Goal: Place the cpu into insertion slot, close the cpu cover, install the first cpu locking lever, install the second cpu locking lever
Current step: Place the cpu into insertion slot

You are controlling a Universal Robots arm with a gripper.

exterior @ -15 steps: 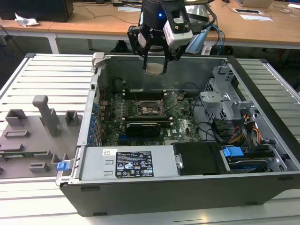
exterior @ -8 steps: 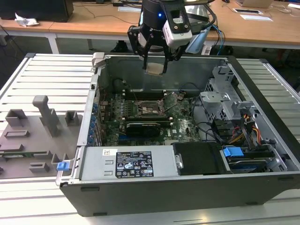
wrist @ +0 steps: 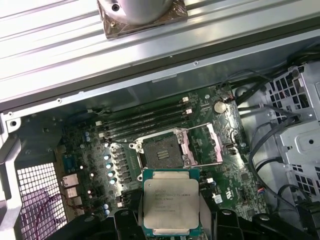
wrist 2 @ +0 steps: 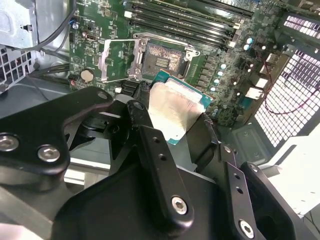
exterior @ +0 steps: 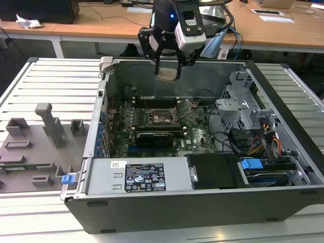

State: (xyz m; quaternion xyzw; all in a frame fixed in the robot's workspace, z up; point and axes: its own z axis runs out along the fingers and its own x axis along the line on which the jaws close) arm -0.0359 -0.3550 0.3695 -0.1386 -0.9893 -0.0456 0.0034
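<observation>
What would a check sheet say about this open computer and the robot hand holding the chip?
Surface: grey ribbed metal table, carrying the open black computer case.
Job's things: small square silver-topped cpu hangs above the green motherboard; square dark insertion slot is empty; thin silver cpu cover frame is swung open beside it.
Clutter: grey plastic holder blocks on the exterior view's left.
Grippers: black gripper shut on the cpu.
Cables: black, red and yellow wire bundle by the drive bay.
Surroundings: wooden desks behind.
</observation>
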